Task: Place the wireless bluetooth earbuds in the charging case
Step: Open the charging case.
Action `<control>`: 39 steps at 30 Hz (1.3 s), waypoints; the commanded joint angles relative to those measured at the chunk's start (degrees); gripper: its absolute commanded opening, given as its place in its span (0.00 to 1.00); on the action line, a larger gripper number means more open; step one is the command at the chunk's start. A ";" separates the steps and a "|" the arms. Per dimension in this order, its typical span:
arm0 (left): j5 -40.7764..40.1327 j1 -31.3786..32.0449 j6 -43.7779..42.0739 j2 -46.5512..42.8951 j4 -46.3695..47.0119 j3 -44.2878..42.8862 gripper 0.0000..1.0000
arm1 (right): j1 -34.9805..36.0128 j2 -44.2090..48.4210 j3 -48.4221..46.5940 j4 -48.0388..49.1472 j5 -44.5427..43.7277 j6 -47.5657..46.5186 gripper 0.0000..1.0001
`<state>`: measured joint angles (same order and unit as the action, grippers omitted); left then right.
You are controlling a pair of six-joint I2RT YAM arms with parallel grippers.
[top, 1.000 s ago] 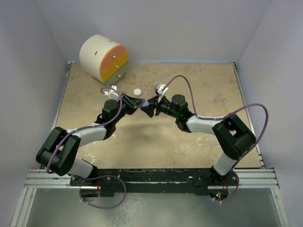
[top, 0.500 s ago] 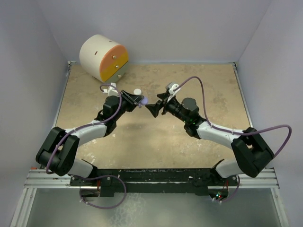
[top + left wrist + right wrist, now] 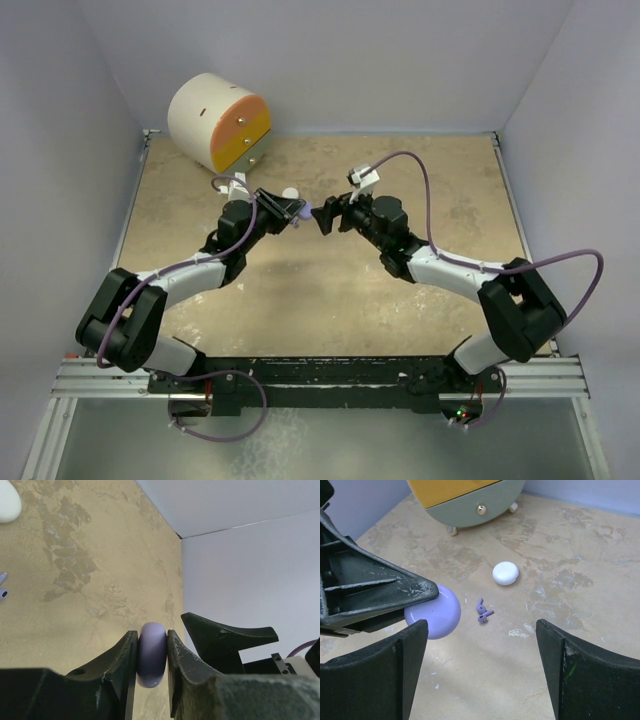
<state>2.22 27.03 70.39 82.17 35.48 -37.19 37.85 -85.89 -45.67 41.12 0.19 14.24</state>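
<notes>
The left gripper [image 3: 152,639] squeezes the lilac case [image 3: 152,655] by its two faces; the right gripper [image 3: 481,627] is wide open and empty. The earbuds [image 3: 484,611] lie on the table [image 3: 580,645], at 7 o'clock from the white puck [image 3: 505,573]. Prying the case open may twist it out of the grip.

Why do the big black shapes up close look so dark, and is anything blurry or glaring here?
Top view: even, soft light, faint shadows, no glare. Right wrist view: the close black fingers look dim, the purple earbuds sharp. Left wrist view: the lilac case is crisp.
</notes>
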 commanded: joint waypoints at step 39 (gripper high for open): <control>1.25 0.05 6.69 -0.07 9.50 2.74 0.00 | -0.67 -12.46 -12.29 5.37 2.45 1.71 0.90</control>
<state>1.78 26.50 74.94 82.17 42.57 -35.64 37.47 -98.67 -53.01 40.73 1.37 15.53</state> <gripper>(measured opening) 0.252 0.897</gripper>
